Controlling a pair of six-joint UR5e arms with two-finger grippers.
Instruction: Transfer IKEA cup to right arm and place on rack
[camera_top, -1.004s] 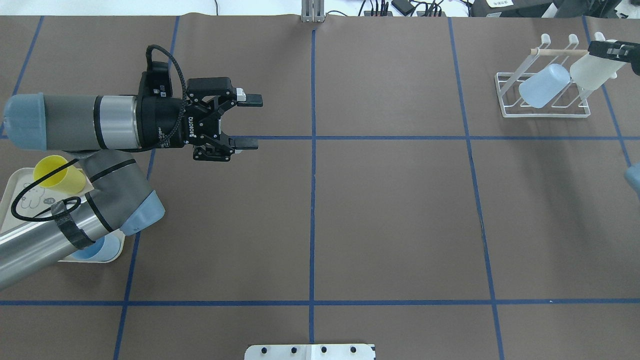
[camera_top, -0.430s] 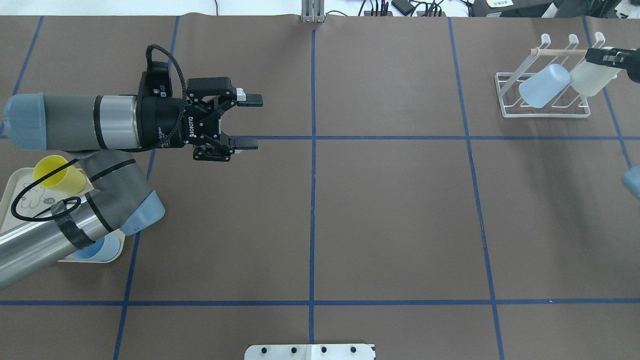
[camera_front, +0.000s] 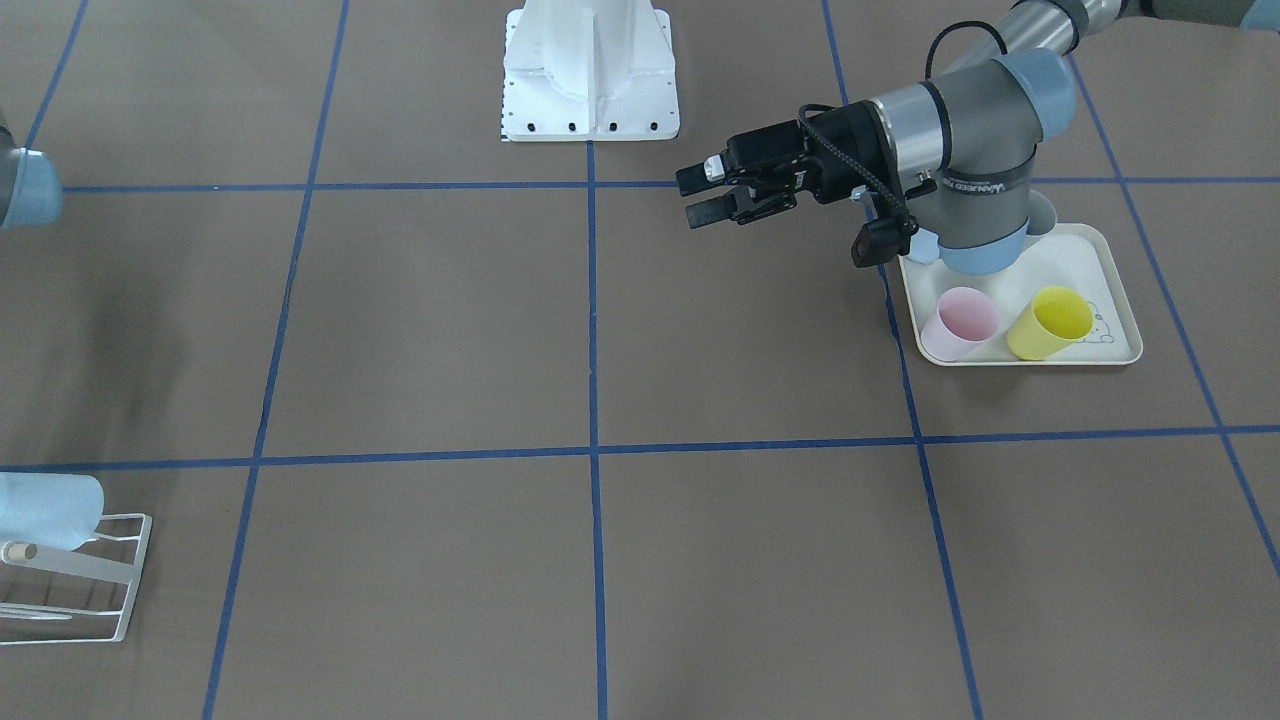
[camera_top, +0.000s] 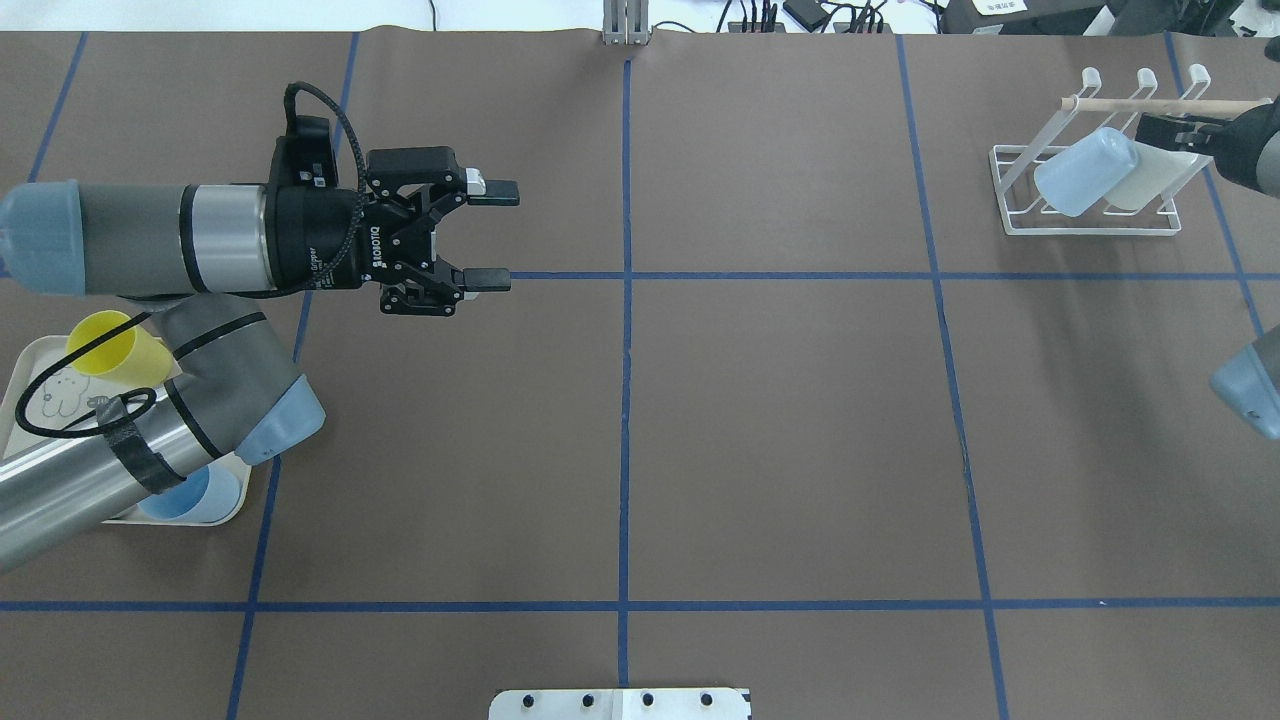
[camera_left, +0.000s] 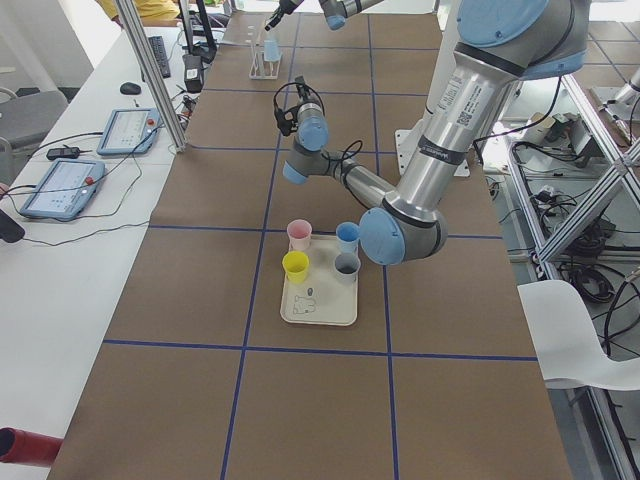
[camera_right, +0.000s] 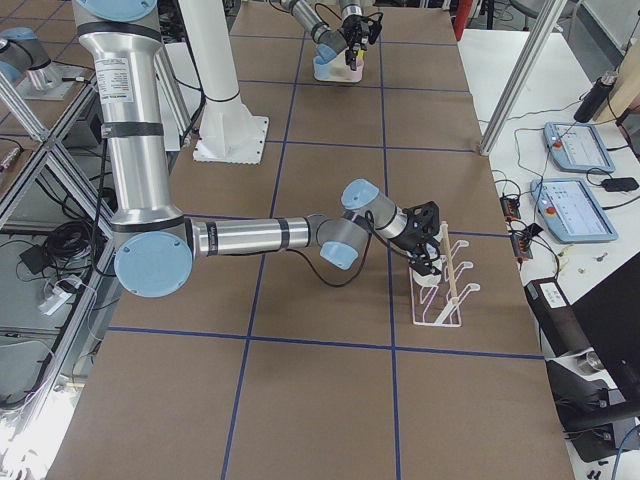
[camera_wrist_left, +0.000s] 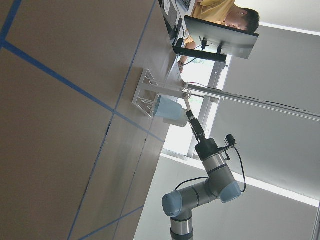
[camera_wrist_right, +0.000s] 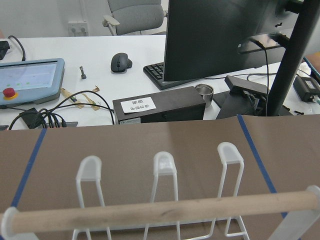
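We judge the placing step nearly done: the right gripper (camera_top: 1185, 132) is letting go of the whitish cup (camera_top: 1135, 186), which lies slanted on the rack (camera_top: 1010, 214) at the table's far right, just beside a blue cup (camera_top: 1075, 172). Next we must back out, keeping off the wooden rod (camera_top: 1130, 103); room lies toward the middle. The left gripper (camera_top: 500, 234) hangs spread, holding nothing.

Silver-grey tubular left arm (camera_top: 130, 250) at frame left, polished metal band, pale blue joint caps (camera_top: 285, 422), black braided cable (camera_top: 343, 122), black tape strap (camera_top: 145, 462), ROBOTIQ-lettered black two-finger left gripper (camera_top: 492, 232); matching right arm (camera_right: 135, 140), white bolted base (camera_front: 590, 70).
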